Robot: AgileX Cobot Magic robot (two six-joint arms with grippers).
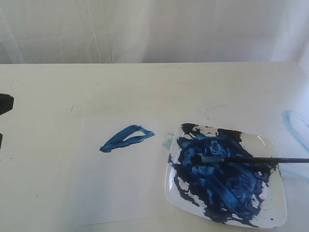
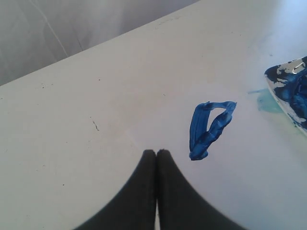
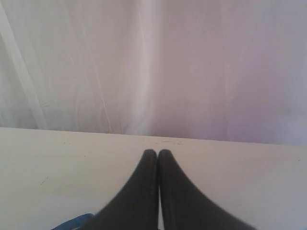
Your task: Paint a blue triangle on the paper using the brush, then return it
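Observation:
The blue triangle [image 1: 126, 137] is a narrow dark-blue outline on the upper part of the paper [image 1: 120, 183]; it also shows in the left wrist view [image 2: 209, 128]. The brush [image 1: 256, 159] lies flat across the white plate [image 1: 276, 195], its bristles in the blue paint and its black handle running off to the right. My left gripper [image 2: 157, 151] is shut on nothing, held well to the left of the triangle. My right gripper [image 3: 158, 151] is also shut and empty, pointing toward the table's far edge and the white curtain.
The square plate smeared with dark-blue paint sits at the paper's right edge and shows again in the left wrist view [image 2: 290, 88]. A pale-blue smear [image 1: 294, 123] marks the table at the far right. A dark part of the left arm [image 1: 5, 102] shows at the left edge.

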